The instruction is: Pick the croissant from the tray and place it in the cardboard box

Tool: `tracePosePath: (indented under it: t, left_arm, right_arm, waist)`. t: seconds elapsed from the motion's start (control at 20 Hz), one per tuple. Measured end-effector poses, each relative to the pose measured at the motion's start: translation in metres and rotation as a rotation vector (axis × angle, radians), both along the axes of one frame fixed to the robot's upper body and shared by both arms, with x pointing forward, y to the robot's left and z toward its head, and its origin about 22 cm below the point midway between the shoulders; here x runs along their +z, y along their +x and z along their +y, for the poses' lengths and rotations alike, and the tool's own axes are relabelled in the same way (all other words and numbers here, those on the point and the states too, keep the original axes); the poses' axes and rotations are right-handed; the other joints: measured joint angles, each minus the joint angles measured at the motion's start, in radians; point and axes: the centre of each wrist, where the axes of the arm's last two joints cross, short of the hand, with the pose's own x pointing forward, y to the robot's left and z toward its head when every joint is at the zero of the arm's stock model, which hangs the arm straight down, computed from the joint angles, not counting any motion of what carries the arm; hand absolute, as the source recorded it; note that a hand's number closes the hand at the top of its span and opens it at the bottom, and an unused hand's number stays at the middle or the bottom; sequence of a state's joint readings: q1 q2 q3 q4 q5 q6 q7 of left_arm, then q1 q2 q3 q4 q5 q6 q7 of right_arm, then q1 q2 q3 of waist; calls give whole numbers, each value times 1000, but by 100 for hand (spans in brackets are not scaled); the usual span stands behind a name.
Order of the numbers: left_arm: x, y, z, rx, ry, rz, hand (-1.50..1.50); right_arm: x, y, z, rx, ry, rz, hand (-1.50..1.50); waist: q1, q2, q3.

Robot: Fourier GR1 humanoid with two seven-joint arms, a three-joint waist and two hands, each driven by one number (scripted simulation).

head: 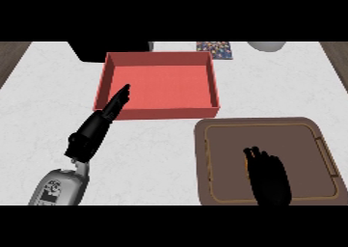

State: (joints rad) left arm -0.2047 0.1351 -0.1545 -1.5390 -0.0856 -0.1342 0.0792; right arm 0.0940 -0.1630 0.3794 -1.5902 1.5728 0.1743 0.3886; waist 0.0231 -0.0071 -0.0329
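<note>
The right hand [270, 181] hangs over the brown tray [205, 159], back upward, its fingers [252, 155] pointing away and slightly bent; whether they are curled round anything underneath cannot be told. The croissant shows only as a thin edge at the left of the right hand, not in the red box [161, 83], so it is most likely mostly hidden under that hand, which suggests the pick-up step is in hand rather than the carry. The next move, as I judge it, calls for closing round the pastry, lifting it above the tray's rim, and crossing up and to the left to the open box, which sits near the tray's far left corner on the white table [276, 87]. How the croissant looks can barely be described, since only an orange-brown sliver of it is visible. The left hand [98, 128] reaches to the box's left wall with fingers straight, holding nothing.
</note>
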Motion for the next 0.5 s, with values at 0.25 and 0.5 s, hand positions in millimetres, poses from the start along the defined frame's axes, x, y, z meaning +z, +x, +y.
tracePosePath:
  t: [0.25,0.5]
  left_arm:
    - [3,3,-11,-36,1,-6,0]
    - [2,5,-15,-43,-1,-4,0]
  right_arm:
    - [19,1,67,177,146,27,150]
    - [44,6,121,253,237,-90,150]
  waist:
    - [39,11,11]
    - [47,14,23]
